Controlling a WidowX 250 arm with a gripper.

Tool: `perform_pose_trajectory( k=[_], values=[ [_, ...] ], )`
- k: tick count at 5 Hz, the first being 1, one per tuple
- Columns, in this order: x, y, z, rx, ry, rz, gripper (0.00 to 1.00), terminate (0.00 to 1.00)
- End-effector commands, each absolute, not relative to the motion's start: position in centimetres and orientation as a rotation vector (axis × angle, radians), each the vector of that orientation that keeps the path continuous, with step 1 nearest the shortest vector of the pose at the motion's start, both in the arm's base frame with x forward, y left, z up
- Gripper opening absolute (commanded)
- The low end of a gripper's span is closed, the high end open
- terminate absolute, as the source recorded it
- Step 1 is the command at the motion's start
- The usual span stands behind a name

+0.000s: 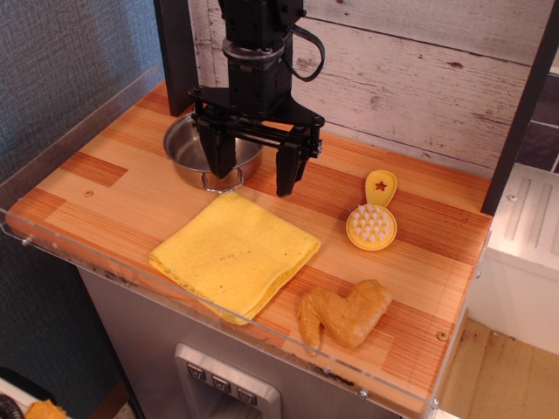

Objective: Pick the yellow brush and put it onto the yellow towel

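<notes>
The yellow brush [373, 215] lies on the wooden table at the right, bristles up, its red-star handle pointing away. The yellow towel [234, 254] lies folded in the middle front of the table. My gripper [251, 175] hangs open and empty above the towel's far corner, in front of the metal pot, well left of the brush. Its two black fingers [287, 169] point down, wide apart.
A metal pot [188, 147] stands behind the gripper at the back left. A golden-brown heart-shaped chicken-wing toy [344, 315] lies near the front right edge. A clear plastic rim [218, 307] runs along the table's front and left edges. A wooden wall stands behind.
</notes>
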State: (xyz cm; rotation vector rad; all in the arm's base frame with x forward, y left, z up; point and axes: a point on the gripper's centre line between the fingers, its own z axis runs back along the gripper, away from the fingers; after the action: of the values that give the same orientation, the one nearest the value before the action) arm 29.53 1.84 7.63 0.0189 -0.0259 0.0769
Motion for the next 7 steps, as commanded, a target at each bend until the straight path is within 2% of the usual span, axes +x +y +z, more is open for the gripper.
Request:
perform_pose_trajectory(
  k=[1, 3, 4, 5, 7],
  values=[
    [29.5, 1.8, 7.6, 0.019, -0.026, 0.077, 1.00, 0.00],
    [33.0, -3.2, 8.4, -0.034, -0.067, -0.004, 1.00, 0.00],
    [34.3, -5.2, 8.6, -0.034, -0.084, -0.019, 1.00, 0.00],
    [35.3, -6.4, 7.6, -0.009, -0.065, -0.030, 1.00, 0.00],
    [35.0, -5.0, 2.8, 0.080, 0.060, -0.007, 1.00, 0.00]
  ],
)
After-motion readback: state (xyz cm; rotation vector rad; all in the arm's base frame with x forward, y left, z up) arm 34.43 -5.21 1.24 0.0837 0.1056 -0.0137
